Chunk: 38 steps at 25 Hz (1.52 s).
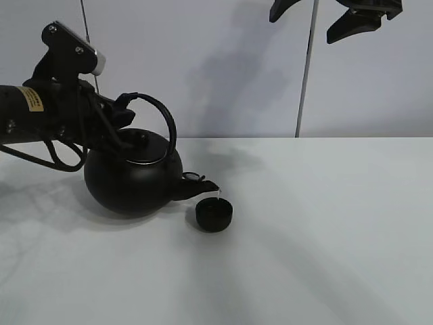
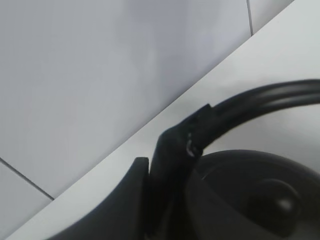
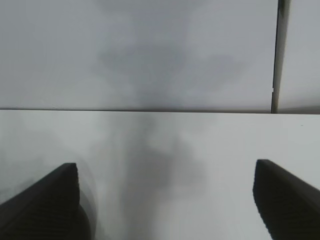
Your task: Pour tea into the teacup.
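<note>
The teacup [image 1: 214, 217] stands on the white table [image 1: 325, 237] just left of the centre of the high view, directly below the kettle's spout. The left gripper [image 1: 124, 112], at the upper left of that frame, is clamped on the arched handle [image 1: 164, 116] of the black kettle [image 1: 132, 183], near the handle's left end. The left wrist view shows a dark finger [image 2: 167, 165] pressed against that handle above the lid. The kettle leans with its spout [image 1: 196, 181] down toward the right. From the spout a thin pale trickle of tea [image 1: 220, 196] drops into the cup. The right gripper [image 1: 308, 24], at the top right of the frame, hangs with its jaws spread wide and nothing between them, well apart from kettle and cup.
</note>
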Motion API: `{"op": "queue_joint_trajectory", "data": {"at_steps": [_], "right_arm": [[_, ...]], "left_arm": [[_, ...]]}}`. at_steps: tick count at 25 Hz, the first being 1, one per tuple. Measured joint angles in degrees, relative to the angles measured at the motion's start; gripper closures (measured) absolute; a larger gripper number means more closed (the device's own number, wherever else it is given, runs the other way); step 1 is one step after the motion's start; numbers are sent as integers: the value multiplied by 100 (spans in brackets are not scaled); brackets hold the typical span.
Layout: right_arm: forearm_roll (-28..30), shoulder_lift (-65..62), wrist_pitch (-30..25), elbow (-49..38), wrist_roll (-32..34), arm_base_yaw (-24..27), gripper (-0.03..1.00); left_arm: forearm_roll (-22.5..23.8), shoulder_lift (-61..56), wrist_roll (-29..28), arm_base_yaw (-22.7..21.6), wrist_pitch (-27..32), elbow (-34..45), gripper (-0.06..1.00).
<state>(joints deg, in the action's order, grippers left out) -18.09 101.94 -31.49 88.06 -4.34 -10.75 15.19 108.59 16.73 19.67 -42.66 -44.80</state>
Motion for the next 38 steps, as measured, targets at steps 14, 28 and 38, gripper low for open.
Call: {"op": "queue_joint_trajectory", "data": {"at_steps": [14,28,38], "right_arm": [[0,0,0,0,0,0,31],[0,0,0,0,0,0,31],[0,0,7,0,0,0,31]], "left_arm": [[-1239,-724,-708,18,-17,740,84],[-1770,-510,-952,18,-1126,1570,84],[-1664,-61,-894,18,-1601,1614,84]]}}
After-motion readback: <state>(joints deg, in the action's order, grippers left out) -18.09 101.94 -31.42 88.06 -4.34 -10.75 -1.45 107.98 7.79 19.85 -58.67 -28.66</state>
